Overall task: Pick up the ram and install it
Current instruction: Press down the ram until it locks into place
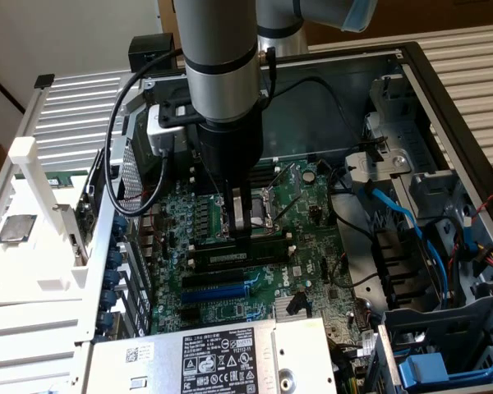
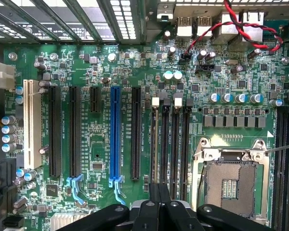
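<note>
End effector (image 1: 240, 231) — fingers together, empty — directly above the ram (image 1: 234, 256); seated in motherboard (image 1: 312, 209) slot.

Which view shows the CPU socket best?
The wrist view: the CPU socket sits empty and unobstructed, with its frame and contact field seen from above. The exterior view shows only part of the socket, with the gripper in front of the rest.

A robotics lab bench: opened computer case (image 1: 444, 98) beneath a robot arm (image 1: 222, 82).
</note>
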Tool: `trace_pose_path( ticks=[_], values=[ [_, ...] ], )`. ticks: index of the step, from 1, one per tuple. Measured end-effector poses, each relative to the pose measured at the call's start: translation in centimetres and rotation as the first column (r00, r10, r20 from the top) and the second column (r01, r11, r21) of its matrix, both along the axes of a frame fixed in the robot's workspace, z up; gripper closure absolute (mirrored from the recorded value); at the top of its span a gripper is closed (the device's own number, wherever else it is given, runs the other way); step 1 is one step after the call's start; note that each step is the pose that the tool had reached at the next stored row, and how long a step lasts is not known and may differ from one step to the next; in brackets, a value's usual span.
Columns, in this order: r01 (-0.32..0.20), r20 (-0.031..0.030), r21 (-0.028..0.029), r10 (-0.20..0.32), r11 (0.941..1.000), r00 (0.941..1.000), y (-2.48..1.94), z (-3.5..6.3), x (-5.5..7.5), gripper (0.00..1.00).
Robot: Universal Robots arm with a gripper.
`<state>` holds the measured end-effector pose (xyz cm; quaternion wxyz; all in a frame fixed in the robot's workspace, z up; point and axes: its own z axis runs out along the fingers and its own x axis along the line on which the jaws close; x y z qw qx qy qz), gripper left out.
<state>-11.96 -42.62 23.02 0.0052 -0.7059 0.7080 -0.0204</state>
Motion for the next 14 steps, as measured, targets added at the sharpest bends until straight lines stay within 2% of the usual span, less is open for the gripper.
trace_pose_path(
  ticks=[4, 14],
  values=[
    [0.000, -0.0038, 0.0000, 0.000, 1.0000, 1.0000, -0.01, 0.00, -0.01, 0.90],
    [0.000, -0.0040, 0.0000, 0.000, 1.0000, 1.0000, -0.09, -0.01, 0.14, 0.90]
  ],
)
